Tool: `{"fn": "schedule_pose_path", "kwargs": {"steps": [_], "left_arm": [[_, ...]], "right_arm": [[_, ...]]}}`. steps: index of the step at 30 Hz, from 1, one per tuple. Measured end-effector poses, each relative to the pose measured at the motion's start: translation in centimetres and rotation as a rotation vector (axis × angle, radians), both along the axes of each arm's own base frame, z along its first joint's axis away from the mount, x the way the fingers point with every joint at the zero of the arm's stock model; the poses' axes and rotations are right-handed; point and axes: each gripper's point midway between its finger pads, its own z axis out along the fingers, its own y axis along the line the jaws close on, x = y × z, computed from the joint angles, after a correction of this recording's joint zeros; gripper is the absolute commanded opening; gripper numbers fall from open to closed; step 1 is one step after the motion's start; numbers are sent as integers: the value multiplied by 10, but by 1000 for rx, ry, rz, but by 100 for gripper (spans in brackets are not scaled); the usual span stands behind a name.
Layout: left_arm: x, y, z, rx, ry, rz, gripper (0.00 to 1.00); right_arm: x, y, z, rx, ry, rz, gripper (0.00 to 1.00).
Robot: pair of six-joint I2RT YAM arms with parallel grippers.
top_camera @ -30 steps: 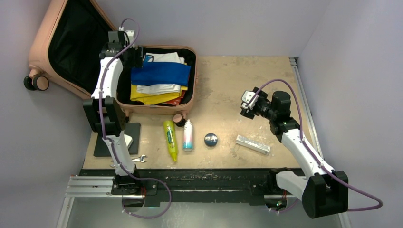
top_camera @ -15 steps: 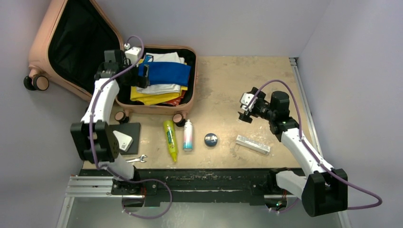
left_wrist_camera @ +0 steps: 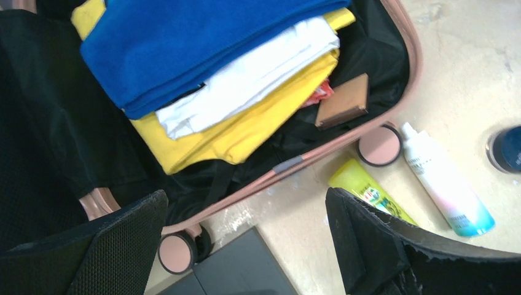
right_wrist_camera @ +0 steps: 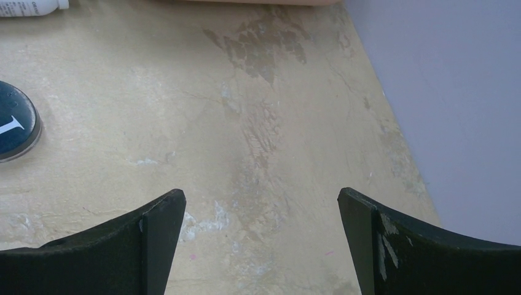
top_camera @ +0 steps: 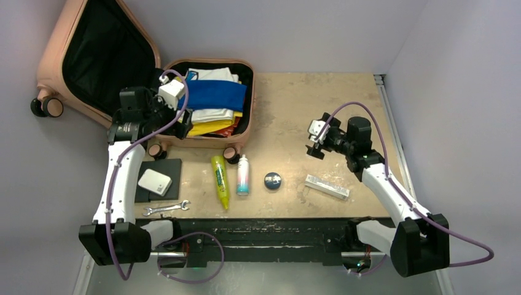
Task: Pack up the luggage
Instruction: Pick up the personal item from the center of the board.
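The salmon-pink luggage (top_camera: 55,55) lies open at the back left, its black-lined lid raised. Its lower half holds folded blue (top_camera: 215,95), white and yellow clothes, also shown in the left wrist view (left_wrist_camera: 184,43). My left gripper (top_camera: 182,120) is open and empty, hovering over the luggage's near rim (left_wrist_camera: 295,166). My right gripper (top_camera: 314,146) is open and empty above bare table, right of centre. A yellow tube (top_camera: 220,180), a white spray bottle (top_camera: 243,174), a round dark-blue tin (top_camera: 273,180) and a silver box (top_camera: 327,187) lie on the table.
A flat black pad (top_camera: 156,181) with a white box (top_camera: 154,182) lies left of the tube, a small wrench (top_camera: 166,209) below it. A brown wallet-like item (left_wrist_camera: 343,101) sits inside the luggage's corner. Walls close in on both sides.
My left arm has swung back and up from deep in the luggage to its near rim. My right gripper has shifted slightly left and down.
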Motion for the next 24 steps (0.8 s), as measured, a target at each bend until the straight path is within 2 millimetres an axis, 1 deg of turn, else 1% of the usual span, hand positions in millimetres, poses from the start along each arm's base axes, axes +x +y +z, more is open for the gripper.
{"fn": "schedule_pose_path", "kwargs": {"steps": [3,5,8,11,15,18,22,24], "left_arm": [[-11,-5,-3,0,7,-35,99],[-21,-8,-12,-4,29,-51,99],[-34,-9,-30,-9,79,-60,99],[-45,-10,-46,-13,124,-61,99],[-56,-12,-56,-25,142,-54,99],[-59,-12,-54,-30,131,-47,99],[-57,-13,-51,-39,105,-35,99],[-57,-12,-57,-42,105,-30,99]], "right_arm": [[0,-3,-3,-13,11,-15,98],[-2,-8,-5,-33,27,-35,97],[-5,-15,-5,-65,38,-62,96],[-11,-22,3,-91,29,-85,96],[-24,-28,17,-98,-12,-98,94],[-31,-29,20,-90,-34,-99,88],[-36,-29,8,-88,-5,-97,73],[-36,-28,2,-87,21,-96,70]]}}
